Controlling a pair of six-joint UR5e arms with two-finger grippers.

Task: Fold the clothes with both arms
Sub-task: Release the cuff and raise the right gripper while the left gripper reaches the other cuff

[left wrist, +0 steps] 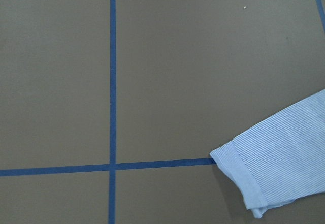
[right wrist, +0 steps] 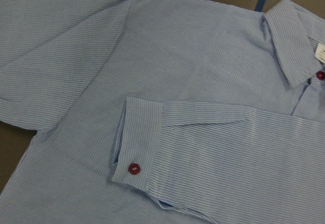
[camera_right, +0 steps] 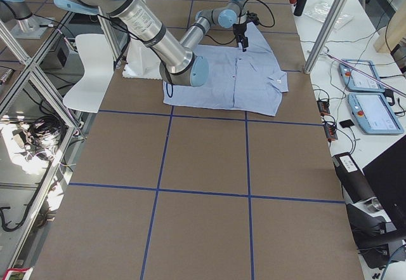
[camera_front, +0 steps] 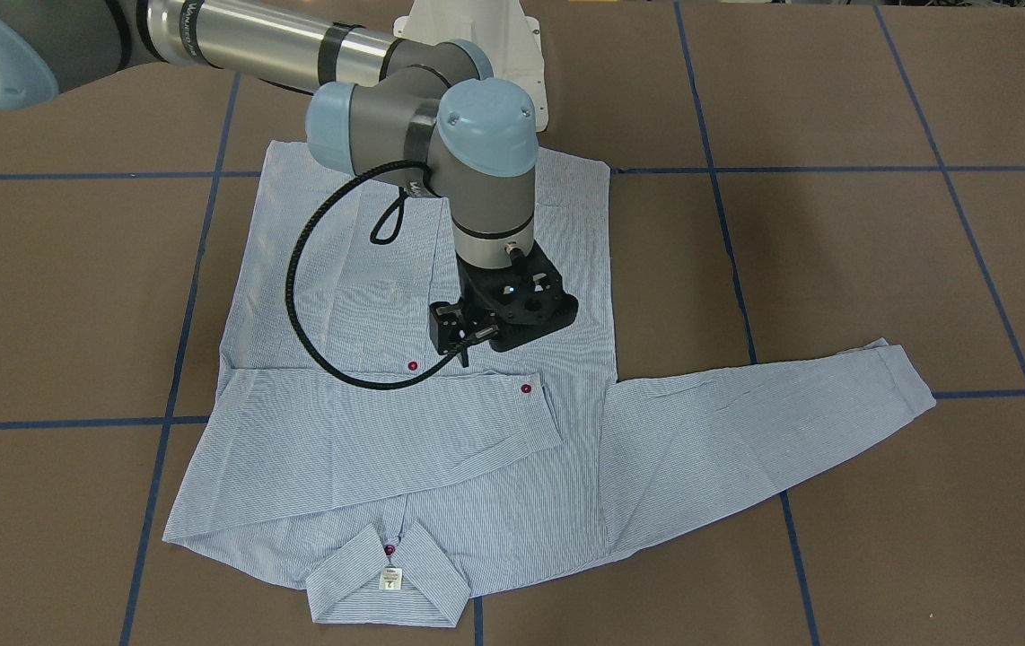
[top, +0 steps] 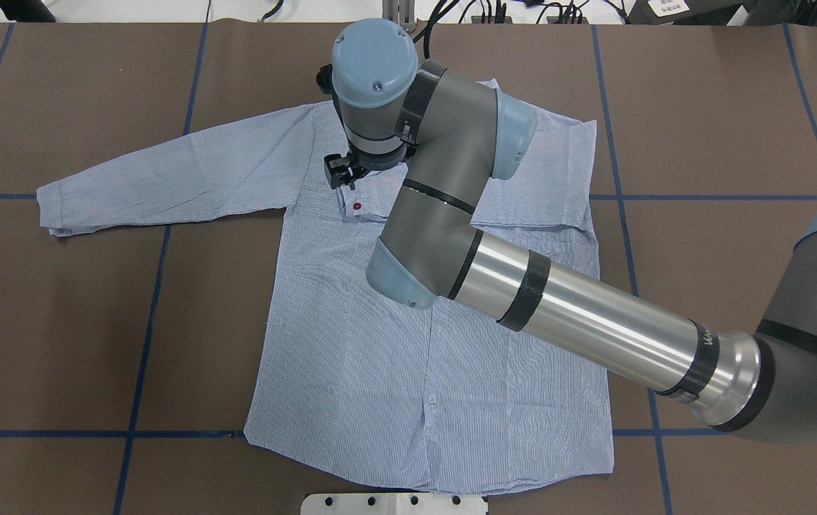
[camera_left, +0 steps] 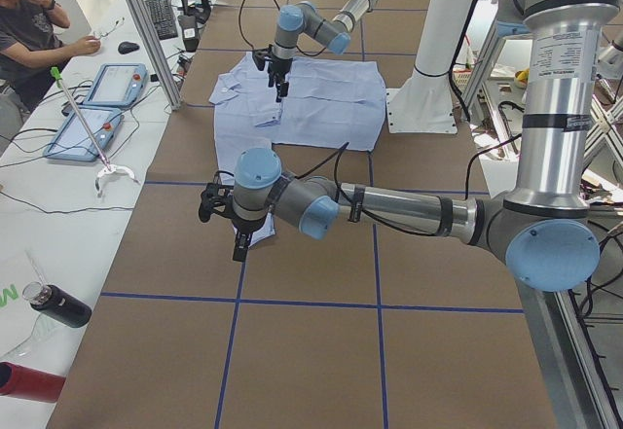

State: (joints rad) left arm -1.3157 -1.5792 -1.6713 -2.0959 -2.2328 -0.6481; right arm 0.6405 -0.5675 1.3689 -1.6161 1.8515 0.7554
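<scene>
The light blue striped shirt (top: 394,357) lies flat, front up, collar (camera_front: 387,583) at the far side from the robot. One sleeve is folded across the chest, its cuff (right wrist: 139,142) with a dark red button lying on the front. The other sleeve (top: 165,179) lies spread out sideways. My right gripper (camera_front: 499,314) hangs over the chest just above the folded cuff; it is open. My left gripper (camera_left: 239,244) hovers above the table by the spread sleeve's cuff (left wrist: 254,178); it is open.
Blue tape lines (top: 151,300) divide the brown table into squares. The white pedestal base (camera_front: 477,36) stands at the shirt's hem side. A side bench holds two tablets (camera_left: 83,132), a grabber stick and bottles, with a seated person (camera_left: 29,30) beside it.
</scene>
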